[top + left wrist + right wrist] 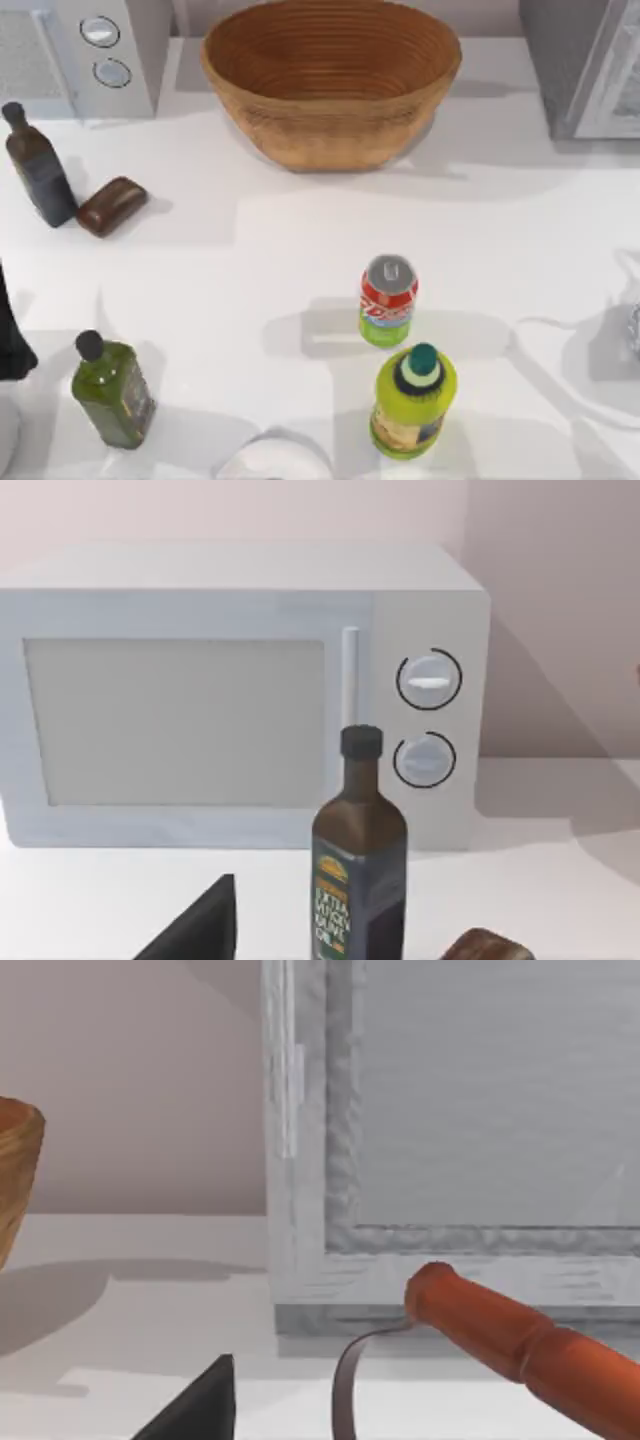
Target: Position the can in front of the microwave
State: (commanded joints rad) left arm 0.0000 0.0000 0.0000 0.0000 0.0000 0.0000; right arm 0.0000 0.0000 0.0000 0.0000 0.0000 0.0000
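**Can upright at mid-table, well apart from the microwave**

From above: finds the small soda can [388,300] upright on the white table [250,260], right of centre and just behind the larger yellow-green bottle with a teal cap [413,400], close to it but apart. Shows a silver top with pull tab, a red band with white lettering and a lime-green foot. Puts the grey-white microwave with 2 round dials [100,50] at the far left corner, well apart from the can. Finds a dark glass bottle [38,165] and a brown loaf-shaped block [112,205] in front of the microwave, likely leaving little room there. Also takes in a woven wooden basket [330,80] at the back and a green oil bottle [112,392] near left.

From the left wrist: looks past the left gripper [200,928] at the microwave door, dark bottle between. Probably parked at the left edge, facing the goal. Cannot tell how far open.

From the right wrist: shows the right gripper [200,1408] low by a grey framed panel [450,1110] and an orange-handled tool [510,1335]. Cannot tell how far open. Leaves the can free of both.
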